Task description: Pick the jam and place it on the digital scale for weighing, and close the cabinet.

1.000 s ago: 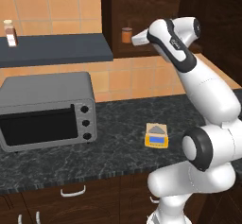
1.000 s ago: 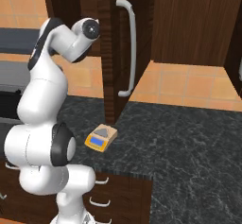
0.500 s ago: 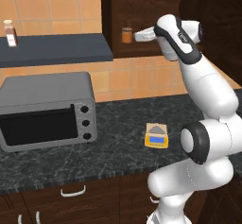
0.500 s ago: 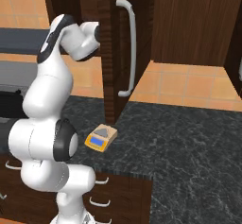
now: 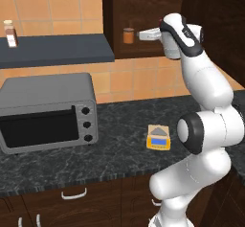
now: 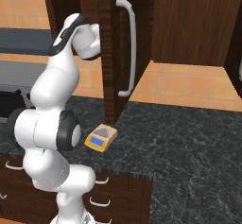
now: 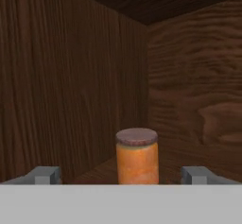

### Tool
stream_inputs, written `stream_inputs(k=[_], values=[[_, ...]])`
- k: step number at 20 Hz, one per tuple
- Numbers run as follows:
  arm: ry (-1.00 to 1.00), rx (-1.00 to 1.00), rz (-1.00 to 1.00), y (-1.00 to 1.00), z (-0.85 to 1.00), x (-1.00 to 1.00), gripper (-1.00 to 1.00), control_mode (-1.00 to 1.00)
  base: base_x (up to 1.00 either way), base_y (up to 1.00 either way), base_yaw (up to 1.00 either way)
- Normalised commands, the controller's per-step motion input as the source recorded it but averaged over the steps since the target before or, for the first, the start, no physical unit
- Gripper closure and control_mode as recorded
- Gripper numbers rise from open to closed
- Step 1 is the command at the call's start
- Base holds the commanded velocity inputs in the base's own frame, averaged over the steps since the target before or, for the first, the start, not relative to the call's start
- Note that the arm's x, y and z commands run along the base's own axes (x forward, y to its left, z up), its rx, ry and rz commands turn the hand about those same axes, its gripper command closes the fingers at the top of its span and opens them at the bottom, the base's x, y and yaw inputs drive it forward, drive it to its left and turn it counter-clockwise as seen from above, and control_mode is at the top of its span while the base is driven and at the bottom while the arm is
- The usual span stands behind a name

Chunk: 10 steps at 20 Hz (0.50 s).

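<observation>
The jam (image 7: 137, 157), a squat orange jar with a dark brown lid, stands upright on the shelf inside the cabinet (image 7: 71, 76). In the hand view it sits a little ahead of my fingertips (image 7: 45, 175), centred in the gap. My gripper (image 7: 120, 176) is open and holds nothing. From the left base view the gripper (image 5: 140, 34) points level at the jam (image 5: 128, 35), just to its right. The digital scale (image 5: 159, 137) lies bare on the black counter. The cabinet door (image 6: 111, 53) stands open with its silver bar handle (image 6: 130, 48) facing out, and the digital scale (image 6: 100, 138) lies below it.
A grey microwave (image 5: 45, 111) stands on the counter at the left. Above it, a dark shelf (image 5: 57, 51) carries a white-labelled bottle (image 5: 9, 33). Cabinet walls close in on both sides of the jam. Drawers with curved handles (image 6: 99, 202) run under the counter.
The hand has risen and levelled out, pointing at the jam inside the cabinet. Jam, scale and cabinet door have not moved.
</observation>
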Motion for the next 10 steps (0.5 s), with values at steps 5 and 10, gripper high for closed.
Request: stream_inputs(k=[5, 10], values=[[0.0, 0.0, 0.0, 0.04, 0.0, 0.09, -1.0, -1.0, 0.0, 0.0, 0.0], [0.0, 0.0, 0.0, 0.03, 0.0, 0.09, -1.0, -1.0, 0.0, 0.0, 0.0]])
